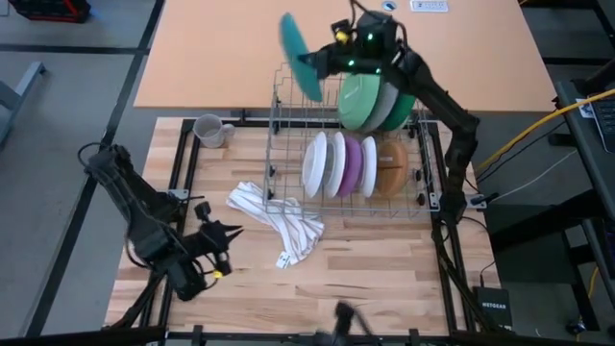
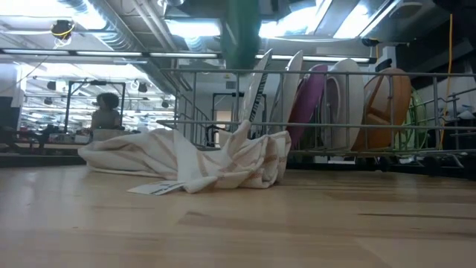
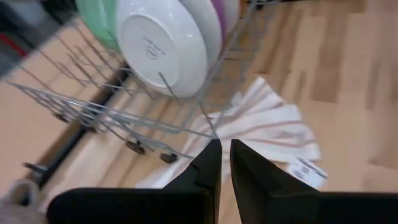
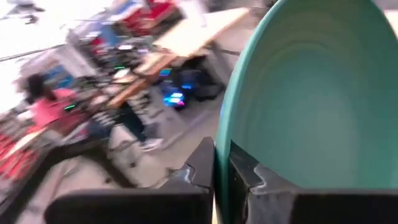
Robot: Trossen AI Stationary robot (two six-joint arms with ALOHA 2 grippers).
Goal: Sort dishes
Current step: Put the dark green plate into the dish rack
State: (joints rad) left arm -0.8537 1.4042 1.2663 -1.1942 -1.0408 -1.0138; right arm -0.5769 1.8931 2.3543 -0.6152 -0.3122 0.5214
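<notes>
My right gripper [image 1: 322,62] is shut on a teal plate [image 1: 300,56], held high above the far left end of the grey wire rack [image 1: 288,125]. In the rack, a green plate [image 1: 357,101], a grey one, white plates [image 1: 322,163], a purple one [image 1: 353,165] and a brown bowl [image 1: 391,168] stand on edge between the wires. A grey mug [image 1: 209,130] stands on the table at the far left. My left gripper [image 1: 231,231] hovers shut and empty near the table's left, pointing at the striped cloth [image 3: 273,124]. My right gripper pinches the teal plate's rim [image 4: 231,124] between its two fingers, one on each face. The fingers come roughly level from the table's right side. The plate stands on edge, lifted clear above the rack.
A white cloth with dark stripes [image 1: 279,216] lies crumpled on the table in front of the rack's left end. A tan board [image 1: 211,58] lies beyond the table's far edge. A person [image 2: 108,112] sits far back in the room.
</notes>
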